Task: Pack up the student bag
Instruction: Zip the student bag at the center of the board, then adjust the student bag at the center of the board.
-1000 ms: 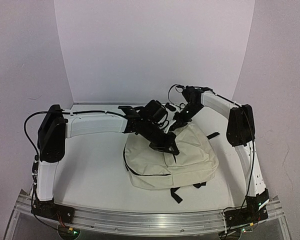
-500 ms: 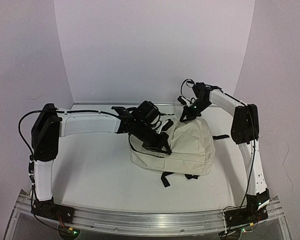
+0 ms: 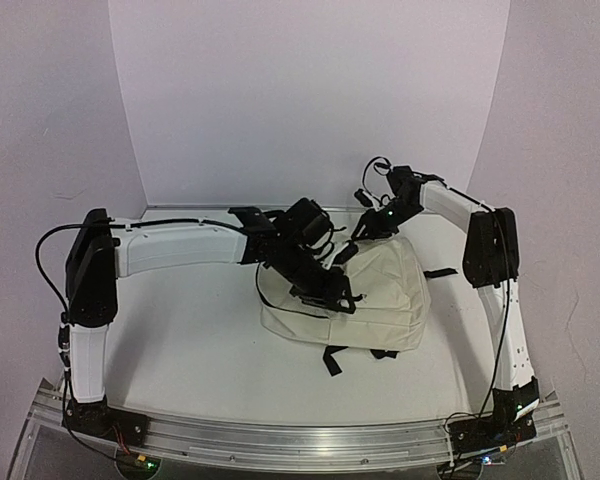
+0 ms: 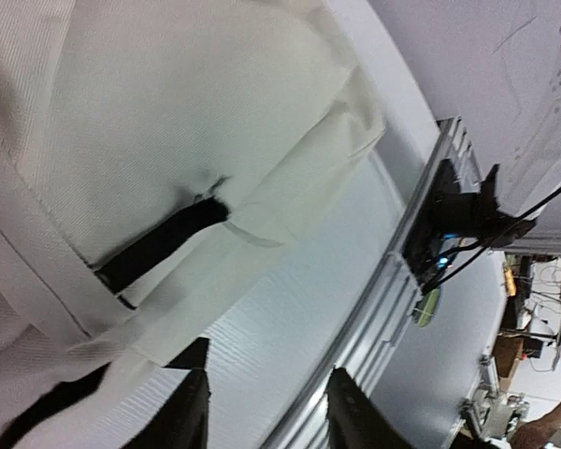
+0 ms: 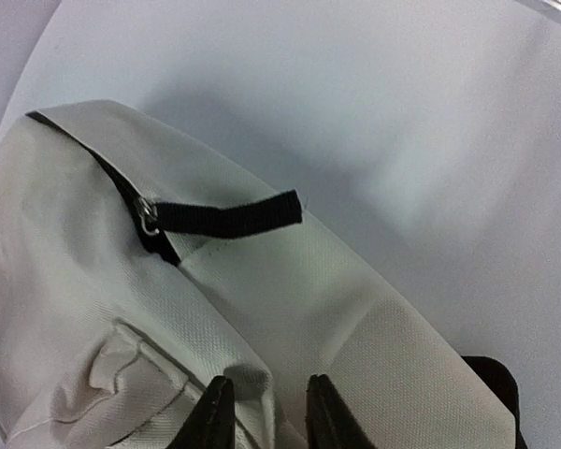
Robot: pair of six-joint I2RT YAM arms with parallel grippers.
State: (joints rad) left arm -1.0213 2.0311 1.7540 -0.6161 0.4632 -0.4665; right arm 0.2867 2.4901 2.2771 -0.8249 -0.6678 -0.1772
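- The large cream fabric student bag [image 3: 392, 300] with black zips and straps lies slumped on the white table [image 3: 185, 335], toward 3 o'clock of its middle.
- Two black straps trail from its 6 o'clock edge.
- No loose books or other items show on the table, so the filling looks finished.
- The black zip pull tab [image 5: 226, 217] lies flat near the bag's 12 o'clock end; I cannot tell if the zip is fully run home.
- The left gripper [image 4: 266, 418] hangs over the bag's middle, fingers parted and empty.
- The right gripper [image 5: 266, 412] sits at the 12 o'clock edge, fingers parted, nothing visibly pinched.
- Likely left: checking the zip and withdrawing.
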